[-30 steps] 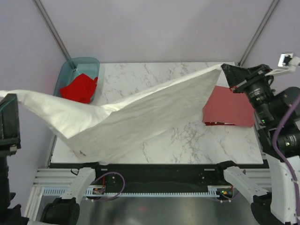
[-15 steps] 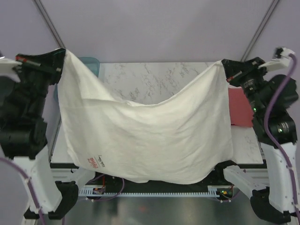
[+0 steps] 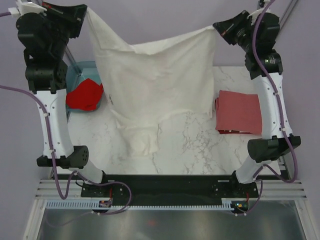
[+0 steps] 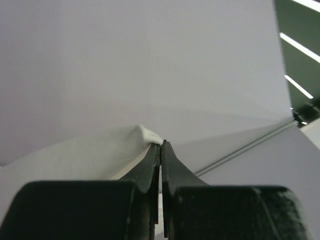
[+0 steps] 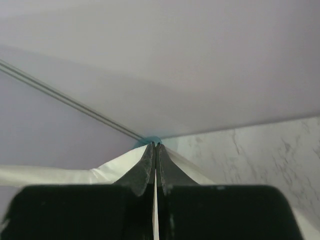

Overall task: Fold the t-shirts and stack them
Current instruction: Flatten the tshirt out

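The white t-shirt (image 3: 155, 85) hangs spread between both grippers, high above the table, its lower end bunched on the marble near the middle. My left gripper (image 3: 86, 11) is shut on its upper left corner; the cloth (image 4: 100, 155) shows beside the closed jaws in the left wrist view. My right gripper (image 3: 216, 27) is shut on the upper right corner; white cloth (image 5: 75, 175) shows at its jaws. The print is hidden. The dull brick-red shirt (image 3: 239, 112) lies folded on the table at the right. The bright red shirt (image 3: 84, 95) lies crumpled in the teal tub.
The translucent teal tub (image 3: 90, 67) stands at the table's back left, partly behind the left arm. The marble table (image 3: 200, 150) has bare surface at the front and middle right. Purple walls and a grey frame pole surround the back.
Both grippers sank slightly and moved back with the white shirt. It now hangs farther back, lower end on the table rather than over the front edge.
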{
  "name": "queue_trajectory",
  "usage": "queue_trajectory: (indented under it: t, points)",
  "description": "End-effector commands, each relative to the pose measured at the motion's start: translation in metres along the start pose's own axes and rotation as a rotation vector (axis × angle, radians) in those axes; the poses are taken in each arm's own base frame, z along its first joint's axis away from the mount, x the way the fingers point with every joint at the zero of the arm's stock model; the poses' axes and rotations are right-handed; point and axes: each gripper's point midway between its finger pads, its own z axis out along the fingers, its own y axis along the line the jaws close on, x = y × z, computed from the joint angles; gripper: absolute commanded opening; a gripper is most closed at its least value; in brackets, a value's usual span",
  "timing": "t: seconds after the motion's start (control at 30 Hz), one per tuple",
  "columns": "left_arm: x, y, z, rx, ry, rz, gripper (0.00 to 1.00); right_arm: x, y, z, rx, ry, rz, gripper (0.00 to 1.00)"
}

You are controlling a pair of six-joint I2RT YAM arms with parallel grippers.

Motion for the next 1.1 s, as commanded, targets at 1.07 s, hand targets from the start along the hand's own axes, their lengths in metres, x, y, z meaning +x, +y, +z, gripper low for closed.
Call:
queue_trajectory:
  t: [1.07]
  points:
    - [0.158,0.186,-0.109,-0.149,0.166,0.023,0.02,0.173,-0.225,-0.057,0.265,0.230,0.104,0.00]
